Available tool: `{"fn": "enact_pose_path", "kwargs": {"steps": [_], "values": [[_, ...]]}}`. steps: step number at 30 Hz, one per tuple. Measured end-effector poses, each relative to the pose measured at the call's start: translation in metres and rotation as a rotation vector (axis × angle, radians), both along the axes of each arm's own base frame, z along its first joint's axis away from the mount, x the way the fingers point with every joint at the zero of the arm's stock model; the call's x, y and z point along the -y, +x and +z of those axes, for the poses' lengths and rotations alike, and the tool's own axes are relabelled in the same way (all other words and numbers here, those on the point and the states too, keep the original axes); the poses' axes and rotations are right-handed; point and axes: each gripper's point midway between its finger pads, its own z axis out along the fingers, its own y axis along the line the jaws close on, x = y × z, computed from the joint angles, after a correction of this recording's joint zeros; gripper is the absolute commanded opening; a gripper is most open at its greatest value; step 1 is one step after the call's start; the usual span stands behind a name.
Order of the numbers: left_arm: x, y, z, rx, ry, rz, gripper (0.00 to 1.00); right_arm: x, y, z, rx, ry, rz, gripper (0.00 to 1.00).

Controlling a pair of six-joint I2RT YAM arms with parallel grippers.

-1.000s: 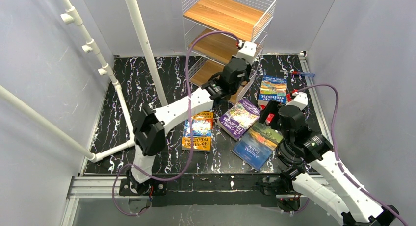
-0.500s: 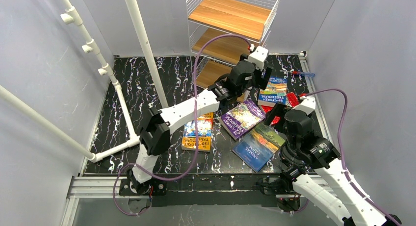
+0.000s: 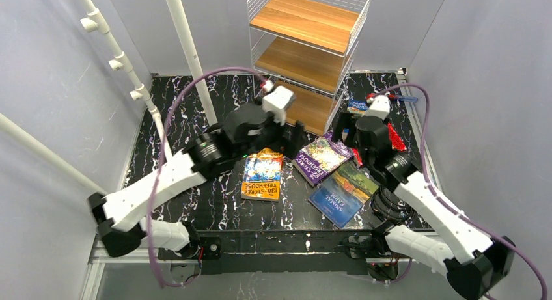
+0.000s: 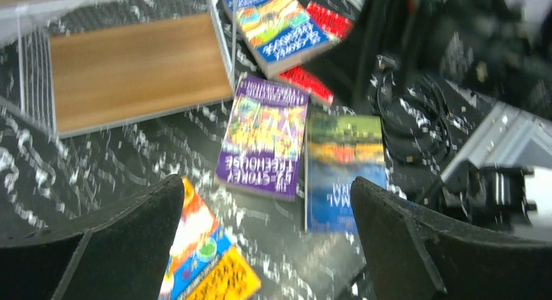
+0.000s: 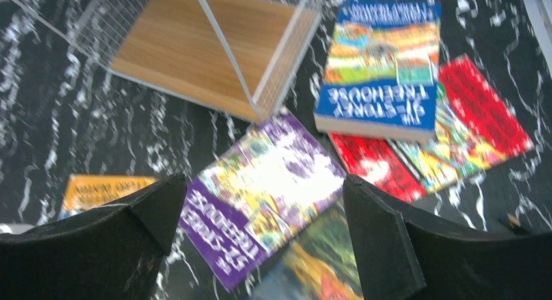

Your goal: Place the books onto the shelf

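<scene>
Left end effector (image 3: pixel 291 136): jaws wide apart and empty, above the orange book (image 3: pixel 262 174) and purple book (image 4: pixel 263 137).
Right end effector (image 5: pixel 263 180): also spread wide and empty, over the same purple book.
Books: all flat on the table (image 3: pixel 195 111), with the blue Treehouse book (image 5: pixel 381 79) on top of the red book (image 5: pixel 482 105); none is on the shelf (image 3: pixel 303 13).
Clash risk: both arms crowd one book and could collide.
Grasp risk: thin flat covers may slide or bend when pinched.
Placing risk: a book edge may snag the wire rim.
</scene>
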Motion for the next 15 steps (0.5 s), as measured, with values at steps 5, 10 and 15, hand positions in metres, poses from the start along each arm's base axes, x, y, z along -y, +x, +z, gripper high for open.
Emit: {"fn": "enact_pose_path", "kwargs": {"steps": [5, 10, 15], "values": [[-0.057, -0.038, -0.01, -0.069, -0.015, 0.028, 0.98, -0.025, 0.046, 0.039, 0.116, -0.003, 0.008, 0.99], [-0.078, -0.054, -0.034, -0.124, 0.018, 0.036, 0.98, -0.048, 0.092, 0.062, 0.207, -0.009, -0.007, 0.94], [-0.084, -0.059, -0.05, -0.156, 0.054, 0.041, 0.98, -0.058, 0.127, 0.059, 0.247, -0.036, -0.065, 0.69]]}}
